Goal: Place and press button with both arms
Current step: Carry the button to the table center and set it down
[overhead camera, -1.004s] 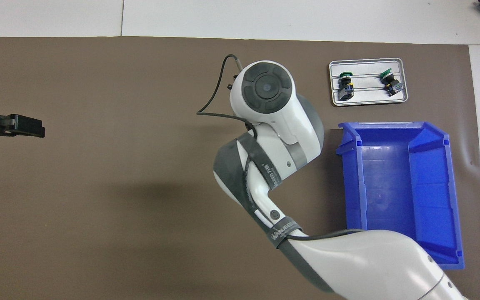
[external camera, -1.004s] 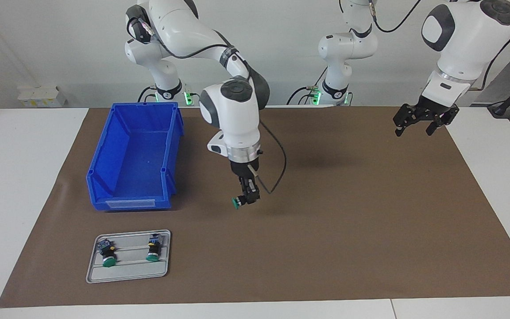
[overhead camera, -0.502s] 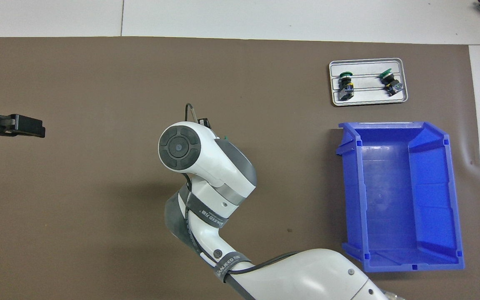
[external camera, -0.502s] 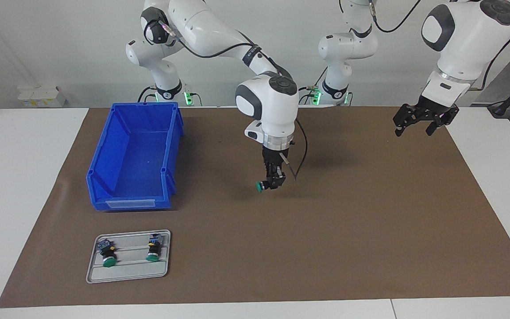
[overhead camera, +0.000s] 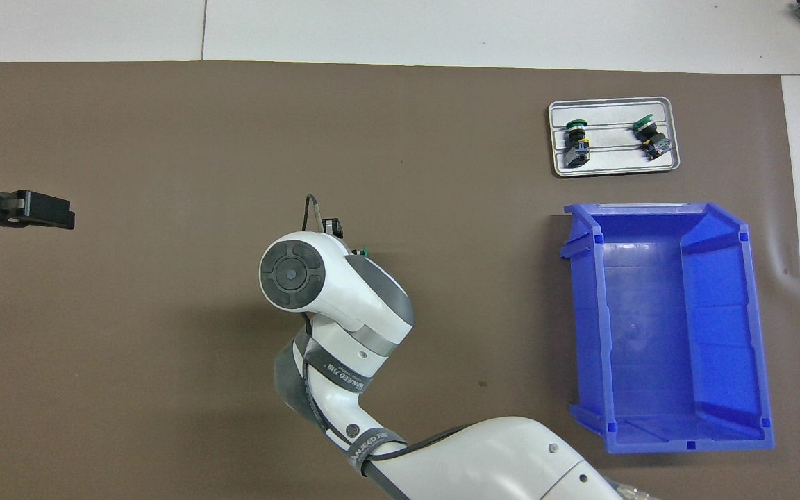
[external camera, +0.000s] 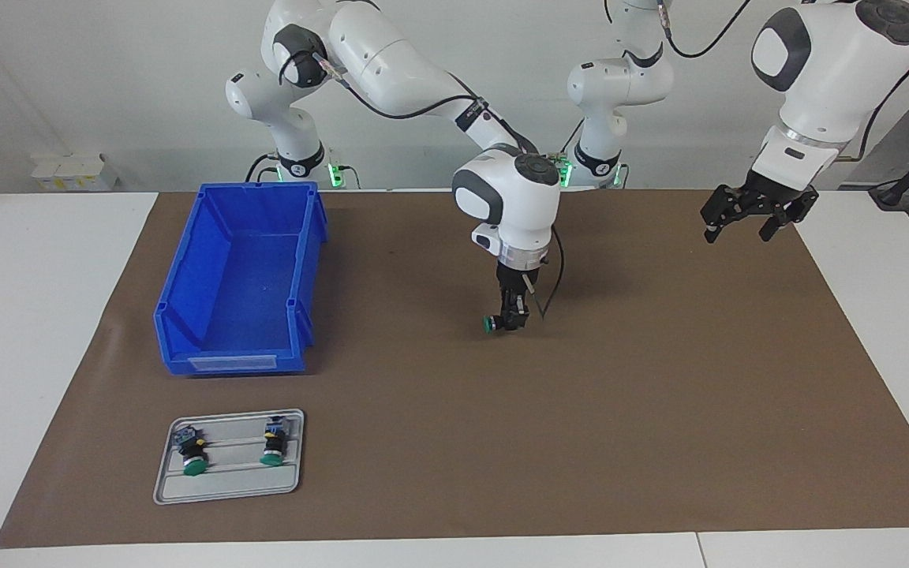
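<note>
— Where's your right pincer (external camera: 508,320) at?

— I have it low over the middle of the brown mat (external camera: 660,410), clamped on the button (external camera: 492,323). The fingers hold the dark body; the green cap sticks out sideways, toward the blue bin (external camera: 241,276). From the facing view I can't tell whether the button touches the mat or hangs just above it. From overhead my own wrist hides nearly all of it; only a sliver of green shows.

— How does it handle?

— I judge it light and rigid, hard plastic, nothing that will give under the fingers. The blocky body is the place to hold: flat faces, no spring. I'd keep off the cap, since it's round, probably smooth, and it's the moving part. Lying on its side it could roll on the collar once let go, so I'd want it stood on its base, cap up.

— And the left pincer (external camera: 738,225)?

— Waiting, fingers apart, up over the mat's edge at the left arm's end of the worktop, well apart from the button.

— Anything else around?

— Two more buttons (external camera: 194,456) lie on a grey tray (external camera: 226,489), farther from the robots than the bin.
</note>
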You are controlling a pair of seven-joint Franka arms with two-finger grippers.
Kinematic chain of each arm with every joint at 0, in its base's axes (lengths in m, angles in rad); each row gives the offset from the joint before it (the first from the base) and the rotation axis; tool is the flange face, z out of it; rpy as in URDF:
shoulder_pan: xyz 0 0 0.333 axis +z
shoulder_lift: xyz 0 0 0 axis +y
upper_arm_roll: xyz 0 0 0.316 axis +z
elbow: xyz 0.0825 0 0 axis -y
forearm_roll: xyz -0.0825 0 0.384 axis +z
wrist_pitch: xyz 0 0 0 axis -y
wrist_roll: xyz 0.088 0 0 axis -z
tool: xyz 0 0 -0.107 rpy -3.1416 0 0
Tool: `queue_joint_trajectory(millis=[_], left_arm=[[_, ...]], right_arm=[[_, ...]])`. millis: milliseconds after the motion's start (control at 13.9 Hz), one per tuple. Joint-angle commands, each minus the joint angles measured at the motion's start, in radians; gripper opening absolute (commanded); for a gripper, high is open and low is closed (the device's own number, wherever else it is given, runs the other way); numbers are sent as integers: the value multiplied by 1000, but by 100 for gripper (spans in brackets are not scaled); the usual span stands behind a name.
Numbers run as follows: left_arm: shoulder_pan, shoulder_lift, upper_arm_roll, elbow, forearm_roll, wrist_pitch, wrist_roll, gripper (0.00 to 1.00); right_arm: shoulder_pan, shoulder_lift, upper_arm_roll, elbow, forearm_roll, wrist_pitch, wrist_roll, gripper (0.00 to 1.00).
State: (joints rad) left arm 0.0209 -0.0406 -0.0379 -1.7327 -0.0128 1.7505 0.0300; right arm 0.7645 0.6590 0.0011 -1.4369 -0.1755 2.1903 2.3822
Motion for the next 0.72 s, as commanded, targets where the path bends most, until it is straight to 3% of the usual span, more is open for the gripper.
queue_joint_trajectory(millis=[0, 72, 143, 359, 645], left_arm=[[10, -25, -4, -24, -9, 0, -2, 100], [10, -25, -4, -24, -9, 0, -2, 100], [10, -25, -4, -24, -9, 0, -4, 100], [10, -25, -4, -24, -9, 6, -2, 100], [10, -25, -5, -24, -9, 1, -4, 100]], right_arm=[[-4, -53, 17, -117, 8, 63, 20, 0], [-7, -53, 17, -111, 8, 49, 19, 56], [-7, -53, 19, -100, 11, 30, 25, 100], [-27, -62, 19, -66, 11, -6, 19, 100], [-98, -178, 19, -121, 17, -7, -39, 100]])
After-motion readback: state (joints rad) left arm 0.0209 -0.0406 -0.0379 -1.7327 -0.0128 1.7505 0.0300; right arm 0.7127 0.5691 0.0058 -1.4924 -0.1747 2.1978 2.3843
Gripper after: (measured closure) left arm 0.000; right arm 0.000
